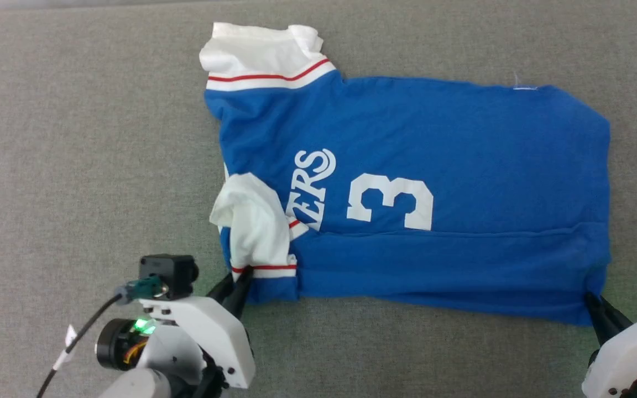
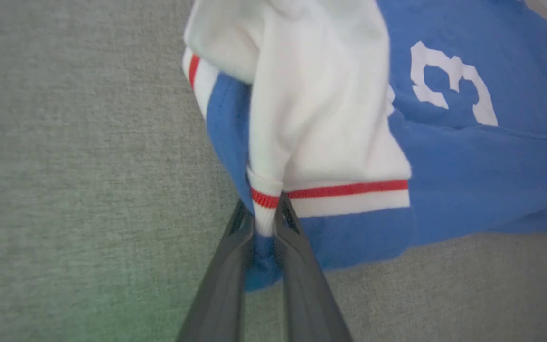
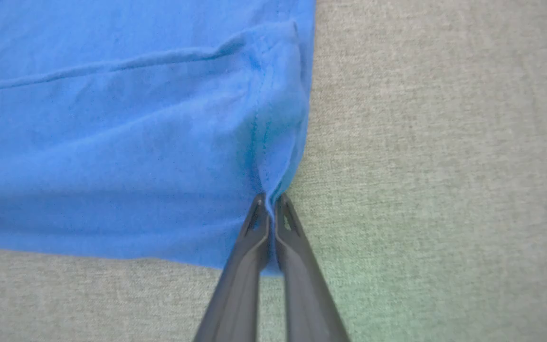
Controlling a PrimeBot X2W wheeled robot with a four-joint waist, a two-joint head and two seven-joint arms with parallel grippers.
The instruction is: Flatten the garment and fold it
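Jersey T-shirt [image 1: 462,143]: blue, spread on the grey worktop [image 1: 75,138].
Left gripper [image 1: 239,276]: clamped on the red-striped sleeve cuff [image 2: 265,198].
Right gripper [image 1: 592,301]: pinched tight on the hem corner [image 3: 273,180].

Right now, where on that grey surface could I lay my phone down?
The grey surface left of the garment is bare, as is the strip beyond it. Crowded along the near edge, where the left gripper and right gripper pinch its corners.

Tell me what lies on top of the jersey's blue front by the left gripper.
A white sleeve with red trim lies crumpled over the jersey, its cuff pinched by the left gripper. Part of the lettering is covered beneath it and cannot be read.
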